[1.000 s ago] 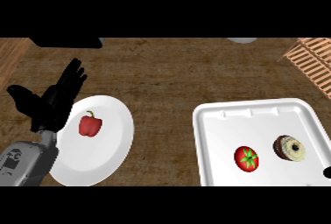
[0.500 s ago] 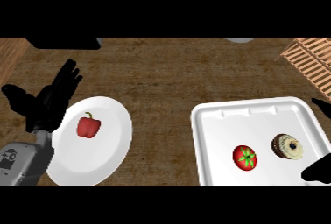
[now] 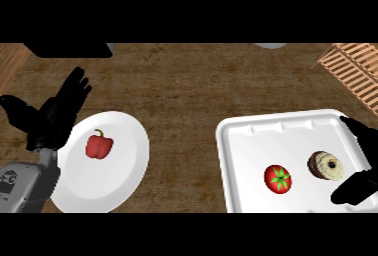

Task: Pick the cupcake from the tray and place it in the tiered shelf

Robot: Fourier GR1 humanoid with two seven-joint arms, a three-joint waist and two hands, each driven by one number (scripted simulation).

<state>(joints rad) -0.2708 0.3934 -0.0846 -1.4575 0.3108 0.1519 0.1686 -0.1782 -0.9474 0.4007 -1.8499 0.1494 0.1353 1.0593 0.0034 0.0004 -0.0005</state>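
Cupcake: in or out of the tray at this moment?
In. The cupcake lies on the white tray beside the tomato; the right robot hand is close, its fingers not closed around it.

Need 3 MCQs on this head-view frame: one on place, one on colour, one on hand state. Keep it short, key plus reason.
1. Where does the cupcake lie?
A. on the round plate
B. on the white tray, right of the tomato
C. in the wooden shelf

2. What colour is the pepper on the plate?
A. green
B. yellow
C. red

3. How is the left hand?
A. open, fingers straight, holding nothing
C. curled round the pepper
B. pinching the plate's rim

Key:
1 B: it lies on the tray beside the tomato, with the right hand at the tray's right edge.
2 C: the pepper is red.
3 A: its fingers are spread at the view's left, off the pepper.
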